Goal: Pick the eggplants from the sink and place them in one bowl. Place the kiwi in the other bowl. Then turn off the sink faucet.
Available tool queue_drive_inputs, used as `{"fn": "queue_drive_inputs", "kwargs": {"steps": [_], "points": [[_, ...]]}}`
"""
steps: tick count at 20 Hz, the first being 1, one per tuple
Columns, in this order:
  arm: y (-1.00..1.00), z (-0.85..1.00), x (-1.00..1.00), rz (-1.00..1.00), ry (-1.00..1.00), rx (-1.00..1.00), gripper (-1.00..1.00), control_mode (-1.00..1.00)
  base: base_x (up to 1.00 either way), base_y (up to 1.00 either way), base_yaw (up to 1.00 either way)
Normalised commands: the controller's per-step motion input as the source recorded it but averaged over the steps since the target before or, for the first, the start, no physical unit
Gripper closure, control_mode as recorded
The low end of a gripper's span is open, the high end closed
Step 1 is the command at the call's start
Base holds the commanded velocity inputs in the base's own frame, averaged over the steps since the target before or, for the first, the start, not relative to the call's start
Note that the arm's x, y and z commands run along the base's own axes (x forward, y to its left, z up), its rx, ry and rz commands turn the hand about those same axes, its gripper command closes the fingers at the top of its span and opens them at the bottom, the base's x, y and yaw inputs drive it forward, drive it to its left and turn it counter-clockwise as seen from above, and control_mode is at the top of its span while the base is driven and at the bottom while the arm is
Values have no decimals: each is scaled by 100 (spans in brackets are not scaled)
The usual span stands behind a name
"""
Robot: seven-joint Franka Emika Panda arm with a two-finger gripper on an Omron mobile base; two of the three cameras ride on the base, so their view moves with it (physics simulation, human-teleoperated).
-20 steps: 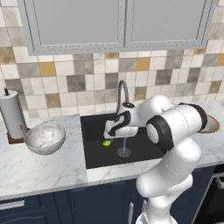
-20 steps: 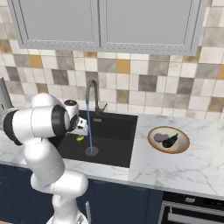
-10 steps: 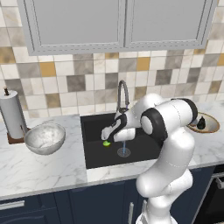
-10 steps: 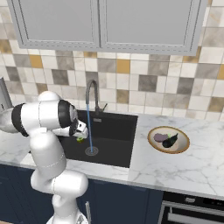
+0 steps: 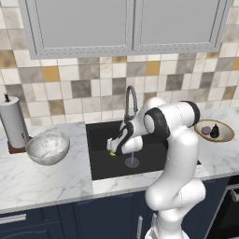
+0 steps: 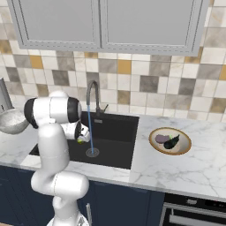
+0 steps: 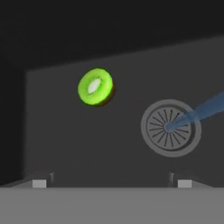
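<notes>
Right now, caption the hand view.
Open gripper above black sink: bright green kiwi, running water on round metal drain.

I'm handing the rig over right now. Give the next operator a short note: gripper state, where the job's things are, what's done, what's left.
Gripper: open, empty, down in the sink near the kiwi.
Kiwi: on the sink floor, left of the drain in the hand view, not gripped.
Eggplants: both in the tan bowl on the counter right of the sink. Done.
Grey bowl: on the counter left of the sink, with no kiwi in it.
Faucet: water running onto the drain.
Left: grasp the kiwi, put it in the grey bowl, turn off the faucet.
</notes>
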Motion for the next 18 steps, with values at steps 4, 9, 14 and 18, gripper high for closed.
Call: {"fn": "queue_drive_inputs", "kwargs": {"steps": [4, 9, 14, 18], "points": [[11, -19, 31, -6, 0, 0, -100, -100, 0, 0, 0], [15, -23, 27, -5, 0, 0, -100, -100, 0, 0, 0], [2, -23, 29, -3, 0, 0, -100, -100, 0, 0, 0], [0, -26, 27, -2, 0, 0, -100, -100, 0, 0, 0]]}}
